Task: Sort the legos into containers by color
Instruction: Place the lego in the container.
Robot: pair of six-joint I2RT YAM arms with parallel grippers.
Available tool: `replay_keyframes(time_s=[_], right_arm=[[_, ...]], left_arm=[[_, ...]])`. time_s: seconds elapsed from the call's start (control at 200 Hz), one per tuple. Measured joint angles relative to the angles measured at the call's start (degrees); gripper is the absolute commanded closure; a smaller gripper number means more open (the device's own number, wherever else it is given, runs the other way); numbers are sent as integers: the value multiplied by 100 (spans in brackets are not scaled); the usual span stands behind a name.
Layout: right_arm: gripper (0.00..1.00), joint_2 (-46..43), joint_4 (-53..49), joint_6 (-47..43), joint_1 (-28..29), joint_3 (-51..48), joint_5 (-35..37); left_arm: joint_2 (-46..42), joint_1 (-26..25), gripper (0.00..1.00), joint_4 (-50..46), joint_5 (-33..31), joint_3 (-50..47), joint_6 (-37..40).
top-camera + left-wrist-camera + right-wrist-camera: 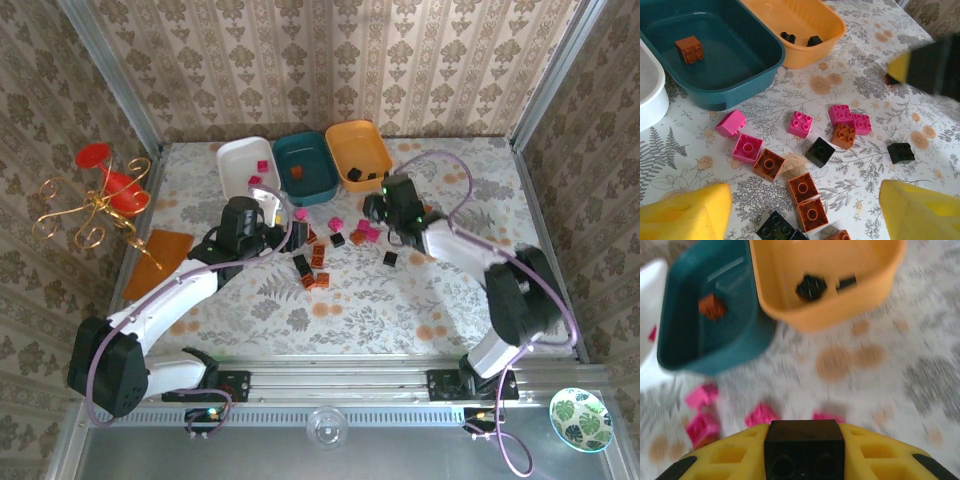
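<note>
Just to the left of the dark teal plastic tray (pixel 315 155) we see the white plastic tray (pixel 238 160), with magenta pink blocks (pixel 262 166) lying in it. In front of the teal tray, the left hand (pixel 805 200) hangs over the flower-patterned counter (pixel 400 300). Its yellow fingers (pixel 685 215) are spread wide with nothing between them, so it is released.

Inside the teal tray lies one orange-red block (pixel 689 49). Just in front of that tray, under the left hand, are the loose small plastic blocks (pixel 800 123) in pink, orange-red and black. Several touch their neighbours, while one black one (pixel 900 152) lies apart.

Just to the right of the teal tray stands the orange plastic tray (pixel 805 57), holding black blocks (pixel 801 38). In front of the teal tray and to its right, the right hand (pixel 804 452) is clenched on a small black cube-like plastic block (pixel 804 432), facing the orange tray.

We judge these blocks to be light, stiff and smooth, so they won't crush but could twist or slip out of an off-centre pinch. We would take each one by two opposite flat sides, squarely and low, never by the studded top. Where blocks touch there is little room for a finger, so a block lying apart looks like the easier pick.
</note>
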Motion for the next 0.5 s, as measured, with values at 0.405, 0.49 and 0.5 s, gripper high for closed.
replay_keyframes(time_s=[0.405,0.49,0.5], right_arm=[[52,3392,149,251,-675,3797,-343],[39,3650,-11,337,-758,4203,-466],[38,3652,-33,308,-765,4216,-490]], left_arm=[[-72,201,21,-131,63,-343,4],[-109,240,20,-173,66,-358,4],[-109,247,19,-173,66,-361,4]])
